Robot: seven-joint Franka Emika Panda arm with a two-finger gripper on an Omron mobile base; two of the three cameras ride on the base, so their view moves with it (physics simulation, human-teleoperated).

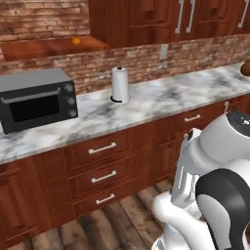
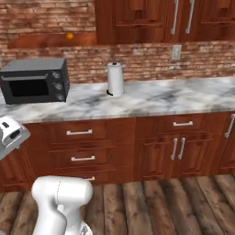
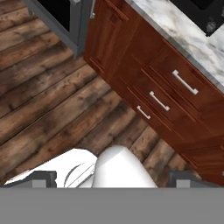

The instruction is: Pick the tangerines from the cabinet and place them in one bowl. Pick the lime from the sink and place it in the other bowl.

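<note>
From the left base view the open cabinet (image 1: pixel 53 48) sits high on the brick wall, left of the closed wooden doors, and one tangerine (image 1: pixel 76 41) rests on its shelf; the right base view shows the same fruit (image 2: pixel 69 36) in the same shelf (image 2: pixel 50 40), above the microwave; a second tangerine cannot be made out in either view; both base views show the marble table (image 1: pixel 156 102) carrying a black microwave (image 1: pixel 38 100) at the left and a white paper towel roll (image 1: pixel 120 84) standing upright near the wall; at the far right edge of the left base view a dark brown rounded shape, perhaps the wooden bowl (image 1: pixel 245 69), rests on the table, cut off by the frame; both base views show a wall socket (image 2: pixel 176 52) on the brick; the hand view looks down at plank floor (image 3: pixel 48 100) and the drawers (image 3: pixel 170 94) below the table edge; the end effector (image 3: pixel 113 180) has its two dark tips set wide apart at the bottom of that view, with nothing between them
</note>
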